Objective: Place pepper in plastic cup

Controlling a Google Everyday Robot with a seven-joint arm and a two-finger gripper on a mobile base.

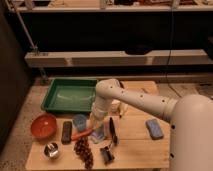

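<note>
The pepper (82,134) is a thin orange-red piece lying low over the wooden table (135,145), just below the blue plastic cup (79,121). My gripper (97,133) hangs down from the white arm and is at the pepper's right end, shut on it. The cup stands upright to the left of the gripper, between the green tray and the pepper. The pepper is outside the cup.
A green tray (70,95) sits at the back left. A red bowl (43,125), a dark bar (66,131), a metal cup (51,150), grapes (84,150) and a black clip (107,154) crowd the front left. A blue sponge (154,128) lies at the right.
</note>
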